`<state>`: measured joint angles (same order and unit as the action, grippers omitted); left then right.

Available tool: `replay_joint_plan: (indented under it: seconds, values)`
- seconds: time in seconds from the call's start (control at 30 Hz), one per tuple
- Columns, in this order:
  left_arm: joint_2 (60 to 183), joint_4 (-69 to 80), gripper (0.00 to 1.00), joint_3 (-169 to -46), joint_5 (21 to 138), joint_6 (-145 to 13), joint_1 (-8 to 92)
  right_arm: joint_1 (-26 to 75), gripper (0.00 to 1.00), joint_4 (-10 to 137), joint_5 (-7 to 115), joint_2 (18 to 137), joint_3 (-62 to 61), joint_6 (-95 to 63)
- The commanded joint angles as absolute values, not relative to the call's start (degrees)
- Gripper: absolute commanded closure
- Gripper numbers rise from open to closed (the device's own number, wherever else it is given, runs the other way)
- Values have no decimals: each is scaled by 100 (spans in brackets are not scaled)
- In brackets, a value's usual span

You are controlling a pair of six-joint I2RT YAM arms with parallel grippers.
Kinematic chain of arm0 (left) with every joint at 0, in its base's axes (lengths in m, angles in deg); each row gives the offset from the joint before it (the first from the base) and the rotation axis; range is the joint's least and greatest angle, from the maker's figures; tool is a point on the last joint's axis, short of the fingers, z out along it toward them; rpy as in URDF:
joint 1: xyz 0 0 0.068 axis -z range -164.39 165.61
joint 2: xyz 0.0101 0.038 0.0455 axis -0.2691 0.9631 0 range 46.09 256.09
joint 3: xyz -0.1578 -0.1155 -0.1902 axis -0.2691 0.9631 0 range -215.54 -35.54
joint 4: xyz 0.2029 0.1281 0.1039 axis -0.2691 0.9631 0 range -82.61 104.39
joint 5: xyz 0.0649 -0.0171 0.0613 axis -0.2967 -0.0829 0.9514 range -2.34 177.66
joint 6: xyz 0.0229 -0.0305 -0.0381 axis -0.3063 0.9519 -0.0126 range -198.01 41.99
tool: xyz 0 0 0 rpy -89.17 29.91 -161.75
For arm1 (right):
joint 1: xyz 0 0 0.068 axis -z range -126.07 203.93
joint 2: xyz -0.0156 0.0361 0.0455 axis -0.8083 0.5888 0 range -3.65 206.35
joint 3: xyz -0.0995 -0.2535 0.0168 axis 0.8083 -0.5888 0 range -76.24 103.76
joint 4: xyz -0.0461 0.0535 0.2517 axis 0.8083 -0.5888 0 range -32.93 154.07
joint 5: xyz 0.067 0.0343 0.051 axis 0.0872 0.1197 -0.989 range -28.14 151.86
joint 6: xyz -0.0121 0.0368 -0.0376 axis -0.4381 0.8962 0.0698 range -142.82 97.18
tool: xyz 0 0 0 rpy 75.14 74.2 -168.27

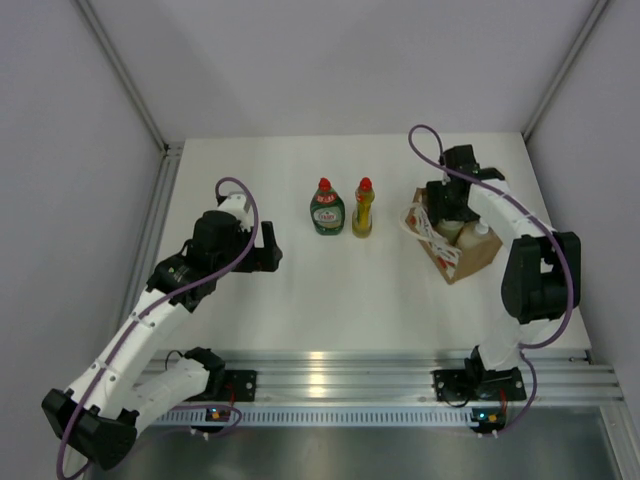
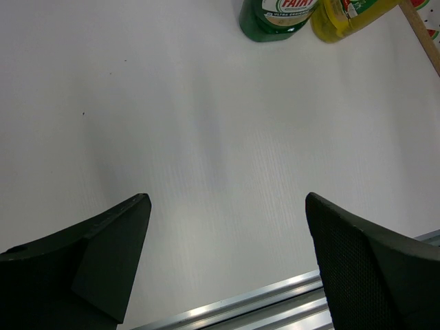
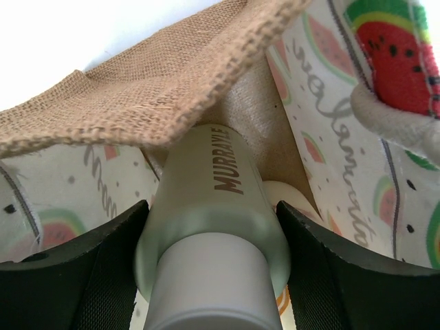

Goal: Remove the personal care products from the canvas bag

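The canvas bag [image 1: 470, 258] stands at the right of the table with its white rope handles [image 1: 425, 225] hanging over its left side. My right gripper [image 1: 447, 213] reaches down into the bag. In the right wrist view it [image 3: 213, 275] is shut on the cream cylinder [image 3: 213, 199], which has a white lid and sits between the bag's burlap wall [image 3: 158, 82] and its watermelon-print lining. A second pale bottle [image 3: 289, 196] shows behind it. The green bottle [image 1: 326, 208] and the slim yellow bottle [image 1: 363, 208] stand side by side mid-table. My left gripper [image 1: 268, 247] is open and empty.
In the left wrist view the open gripper [image 2: 227, 261] hovers over bare table, with the green bottle [image 2: 278, 17] and yellow bottle [image 2: 344, 14] at the top edge. A metal rail [image 1: 400, 365] runs along the table's near edge. Grey walls enclose both sides.
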<state>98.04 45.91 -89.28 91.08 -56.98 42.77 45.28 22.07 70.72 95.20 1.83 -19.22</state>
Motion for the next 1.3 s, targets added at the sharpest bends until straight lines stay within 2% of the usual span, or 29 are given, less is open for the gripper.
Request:
replay_joint_plan:
  seconds: [0.0, 0.2, 0.97, 1.27]
  values:
    - [9830, 4281, 2, -8907, 9082, -5718, 4294, 4690, 78, 2030, 7126, 9532, 550, -2036]
    - [9804, 4290, 2, -8907, 9100, -5727, 4294, 4698, 100, 2048, 7117, 9304, 848, -2053]
    - [9760, 4290, 2, -8907, 9126, -5718, 4294, 4698, 100, 1855, 7118, 8380, 1332, -1957]
    - [9707, 4290, 2, -8924, 9205, -5709, 4286, 4690, 100, 1556, 7021, 7985, 1912, -1904]
